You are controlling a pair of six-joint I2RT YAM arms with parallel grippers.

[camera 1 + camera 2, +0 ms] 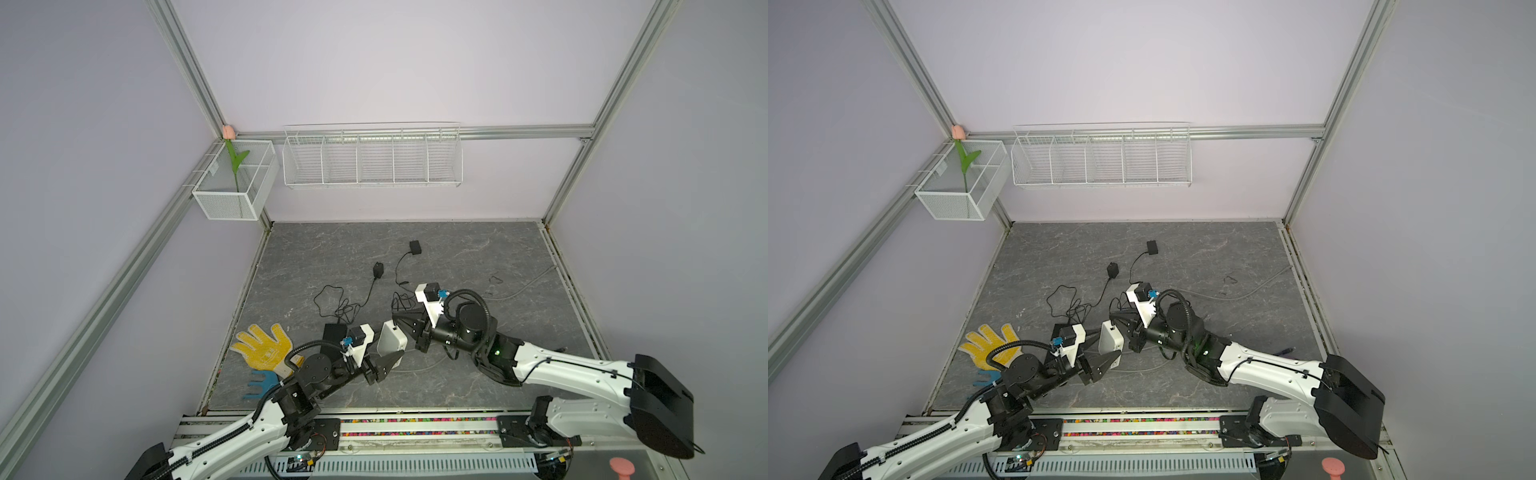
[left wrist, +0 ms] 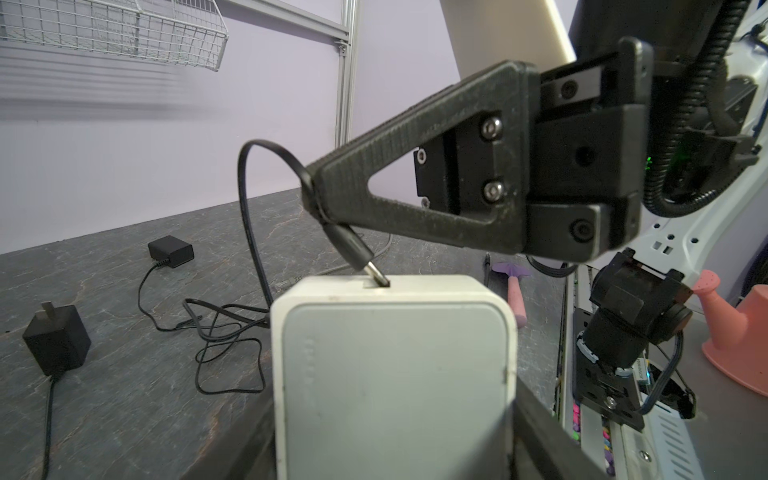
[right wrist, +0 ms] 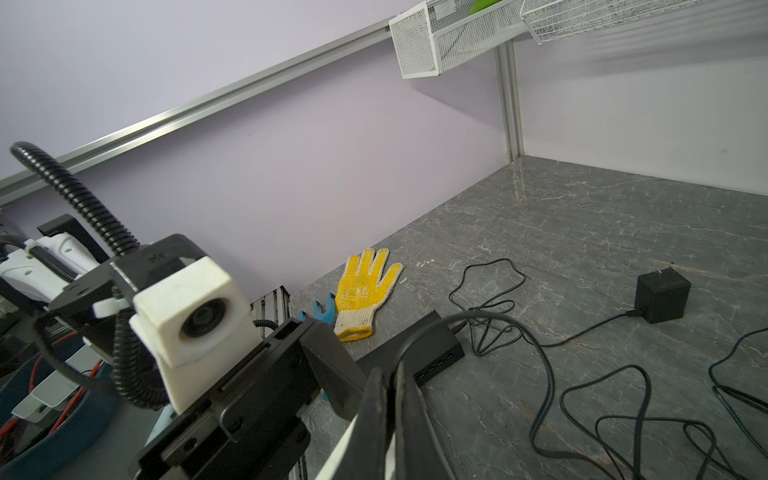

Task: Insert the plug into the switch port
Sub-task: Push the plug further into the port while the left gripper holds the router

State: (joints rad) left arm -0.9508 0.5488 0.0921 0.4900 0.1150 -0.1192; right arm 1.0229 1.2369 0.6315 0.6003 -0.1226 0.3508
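My left gripper (image 1: 395,351) holds the white switch (image 1: 390,338) off the table, its jaws closed on the two sides. In the left wrist view the switch (image 2: 395,374) fills the lower middle. The black plug (image 2: 357,253) leans at an angle, and its metal tip touches the port (image 2: 380,284) on the switch's upper edge; how deep it sits I cannot tell. My right gripper (image 2: 316,187) is shut on the cable just behind the plug. In the right wrist view its fingers (image 3: 374,399) are pressed together, with the cable (image 3: 478,318) looping out.
A black box with a row of ports (image 3: 419,349) lies behind the left gripper. Two black power adapters (image 1: 378,270) (image 1: 415,247) and tangled cables (image 1: 340,307) lie mid-table. At the left edge lie a yellow glove (image 1: 264,349) and a blue tool (image 1: 262,384). Wire baskets (image 1: 372,160) hang on the back wall.
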